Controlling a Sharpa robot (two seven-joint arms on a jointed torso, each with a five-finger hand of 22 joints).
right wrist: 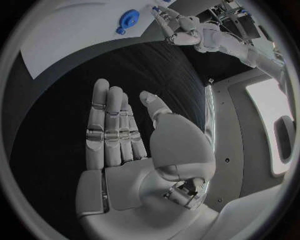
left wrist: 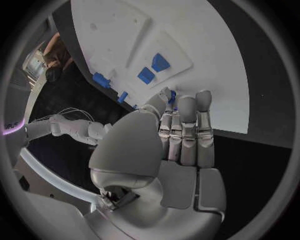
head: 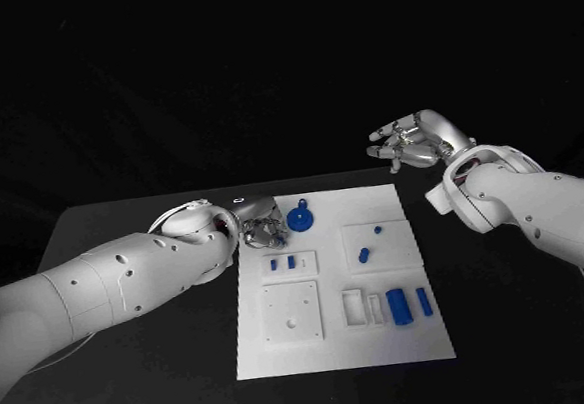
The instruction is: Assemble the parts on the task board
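Head view: left hand [head: 257, 223] beside round blue part [head: 301, 222], grip undecidable. Right wrist view: right hand [right wrist: 122, 137] flat, fingers together, holding nothing.

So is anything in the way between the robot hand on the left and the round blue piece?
Nothing visible is. The left robot hand sits at the white task board's far edge, right beside the round blue disc-shaped piece, with only bare board between them.

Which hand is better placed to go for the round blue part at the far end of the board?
Left. The left hand is already over the task board, right beside the round blue part. The right hand is open, held up beyond the board's far right corner.
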